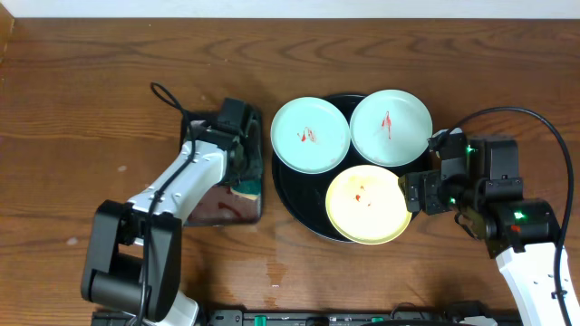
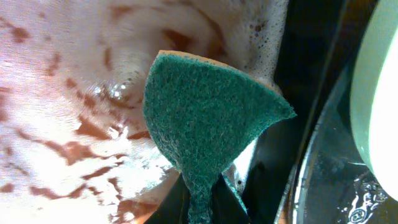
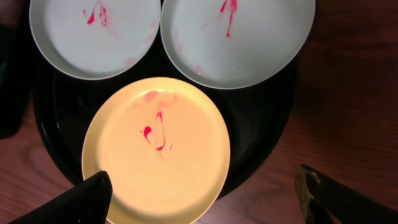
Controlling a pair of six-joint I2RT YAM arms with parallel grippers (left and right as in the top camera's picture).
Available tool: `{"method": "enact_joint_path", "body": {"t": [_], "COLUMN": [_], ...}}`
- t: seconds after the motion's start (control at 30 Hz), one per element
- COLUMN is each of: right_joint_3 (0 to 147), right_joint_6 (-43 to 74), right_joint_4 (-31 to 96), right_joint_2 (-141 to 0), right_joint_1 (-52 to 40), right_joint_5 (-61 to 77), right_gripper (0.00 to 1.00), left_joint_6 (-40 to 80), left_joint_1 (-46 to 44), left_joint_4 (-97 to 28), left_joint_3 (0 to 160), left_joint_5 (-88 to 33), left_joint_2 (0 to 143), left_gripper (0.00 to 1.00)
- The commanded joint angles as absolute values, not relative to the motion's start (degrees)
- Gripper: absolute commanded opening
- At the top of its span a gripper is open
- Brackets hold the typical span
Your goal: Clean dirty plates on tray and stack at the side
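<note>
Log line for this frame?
left pincer shut on sponge at pan | right pincer open by yellow plate | yellow and mint plates smeared, on tray

Left pale mint-blue round plastic plate [image 1: 310, 134], right mint-blue plate [image 1: 391, 127], pale yellow plate [image 1: 367, 205]; all 3 flat, red-smeared, on the large round glossy black tray [image 1: 294, 192]

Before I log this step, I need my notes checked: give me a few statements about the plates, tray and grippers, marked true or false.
1. The yellow plate and both mint plates lie on the black tray. True.
2. The yellow plate is clean. False: a red smear marks its middle.
3. The left gripper pinches a green sponge over the metal pan. True.
4. The right gripper is shut on a plate. False: it is open, holding nothing.
</note>
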State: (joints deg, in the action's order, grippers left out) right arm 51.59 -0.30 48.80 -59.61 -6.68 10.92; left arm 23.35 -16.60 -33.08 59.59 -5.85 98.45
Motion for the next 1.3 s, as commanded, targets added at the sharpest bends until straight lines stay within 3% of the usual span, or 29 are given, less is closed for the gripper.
{"method": "enact_joint_path", "body": {"t": [0.0,0.47,0.77,1.27], "right_joint_3": [52.6,52.6,52.6,52.6], "right_joint_6": [-0.89,-0.89,-0.89,-0.89], "right_joint_4": [49.06,49.15,49.34,49.82], "right_joint_2": [-59.59,-59.59,-59.59,-59.59], "right_joint_1": [-7.22,-7.22,-7.22,-7.22], "right_joint_5": [11.42,11.42,11.42,11.42], "right_gripper": [0.92,0.92,0.92,0.92], "left_joint_6": [24.1,22.79,20.56,7.35], "left_joint_1": [-18.98,-19.62,-14.02,-4.12], "left_joint_4": [-31.83,-30.35,-30.94,-31.03], "left_joint_3": [59.09,59.18,59.27,59.27], "left_joint_5": [-6.46,-6.72,-6.94,-28.12], "left_joint_2": [99.0,97.93,89.69,83.22], "left_gripper": [0.07,0.08,0.07,0.07]}}
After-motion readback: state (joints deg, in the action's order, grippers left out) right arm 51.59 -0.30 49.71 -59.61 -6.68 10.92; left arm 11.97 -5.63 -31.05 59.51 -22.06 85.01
